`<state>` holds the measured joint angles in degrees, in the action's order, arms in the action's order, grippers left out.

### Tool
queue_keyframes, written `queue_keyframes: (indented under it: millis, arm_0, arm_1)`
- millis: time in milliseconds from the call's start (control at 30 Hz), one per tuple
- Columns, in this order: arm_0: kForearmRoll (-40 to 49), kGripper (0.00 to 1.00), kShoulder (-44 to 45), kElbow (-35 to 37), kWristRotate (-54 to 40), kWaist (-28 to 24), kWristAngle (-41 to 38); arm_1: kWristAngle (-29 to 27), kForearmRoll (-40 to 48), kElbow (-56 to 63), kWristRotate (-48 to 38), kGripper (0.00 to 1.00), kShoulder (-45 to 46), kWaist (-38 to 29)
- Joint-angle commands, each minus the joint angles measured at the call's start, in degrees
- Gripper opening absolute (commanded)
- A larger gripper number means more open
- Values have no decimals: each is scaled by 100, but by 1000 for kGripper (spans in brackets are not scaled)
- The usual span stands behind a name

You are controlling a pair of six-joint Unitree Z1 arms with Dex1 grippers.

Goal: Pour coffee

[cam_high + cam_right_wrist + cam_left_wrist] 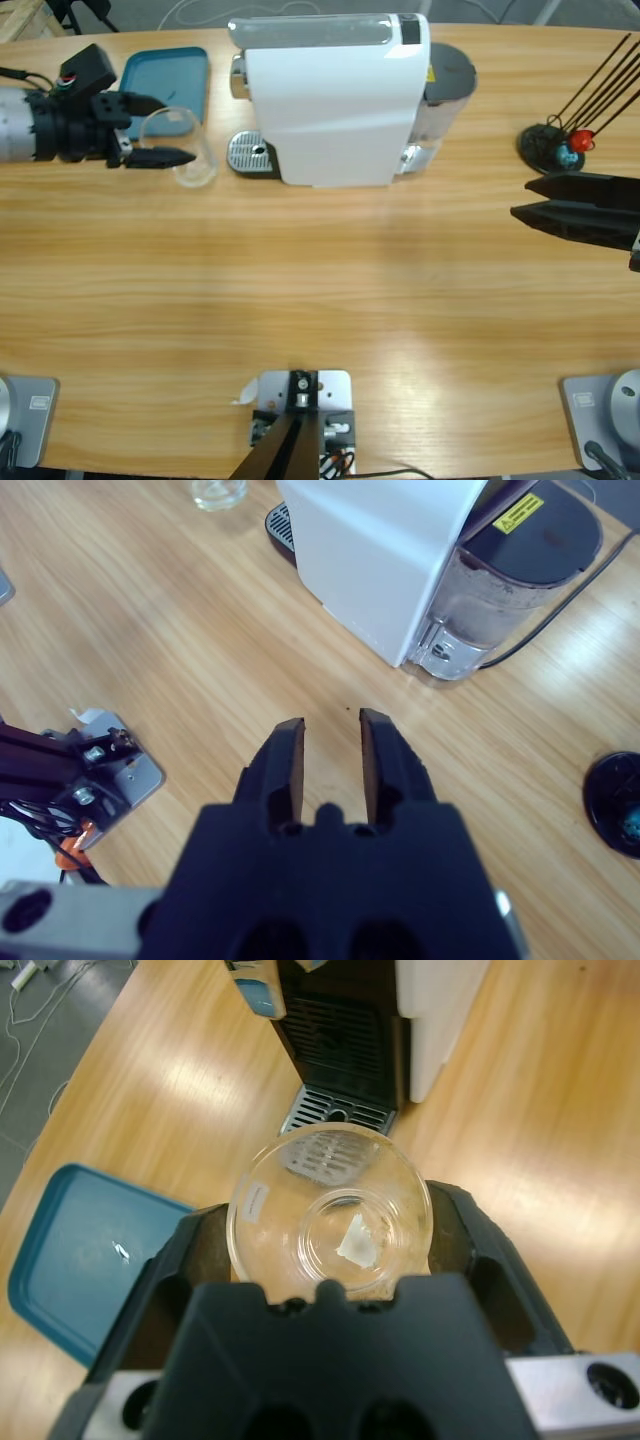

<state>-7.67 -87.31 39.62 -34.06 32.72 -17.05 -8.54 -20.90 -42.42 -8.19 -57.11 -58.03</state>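
A small clear glass tumbler (181, 150) stands or hangs just left of the coffee machine's drip tray (250, 154), at the edge of a teal tray (170, 80). My left gripper (172, 133) has a black jaw pressed on each side of it. The left wrist view looks down into the tumbler (330, 1222); its bottom looks nearly bare and I cannot make out coffee in it. The white coffee machine (335, 100) stands upright at the back middle. My right gripper (520, 197) hovers at the right, its jaws (333, 730) slightly apart with nothing between them.
A black capsule stand (550, 145) with thin rods and a red and a blue capsule sits at the back right. The machine's water tank (445, 75) and cable are at its right end. Bare wooden table (320, 300) stretches across the front.
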Motion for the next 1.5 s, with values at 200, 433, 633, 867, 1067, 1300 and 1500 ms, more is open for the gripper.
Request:
queue_keyframes:
  millis: [200,433,633,867,1067,1300,1500]
  arm_0:
    - [-1086,0,-1531,399,-164,-152,-582]
    - [-1583,0,-1983,445,-162,-144,-800]
    - [-1831,0,-2141,424,-152,-112,-818]
    - [-1966,0,-2043,361,-4,85,-934]
    - [-1986,0,-1978,127,40,122,-934]
    - [-2019,1000,-2087,199,854,138,-461]
    - [-2564,1000,-1890,-75,1000,120,-563]
  arm_1:
    - [151,-239,2,-192,94,156,99]
    - [118,-223,4,-183,117,174,99]
    - [125,-212,5,-189,117,130,99]
    - [116,-153,20,-183,117,58,99]
    - [123,-98,67,-192,117,69,99]
    - [133,-68,58,-192,117,7,99]
    - [133,-45,-2,-192,117,-88,99]
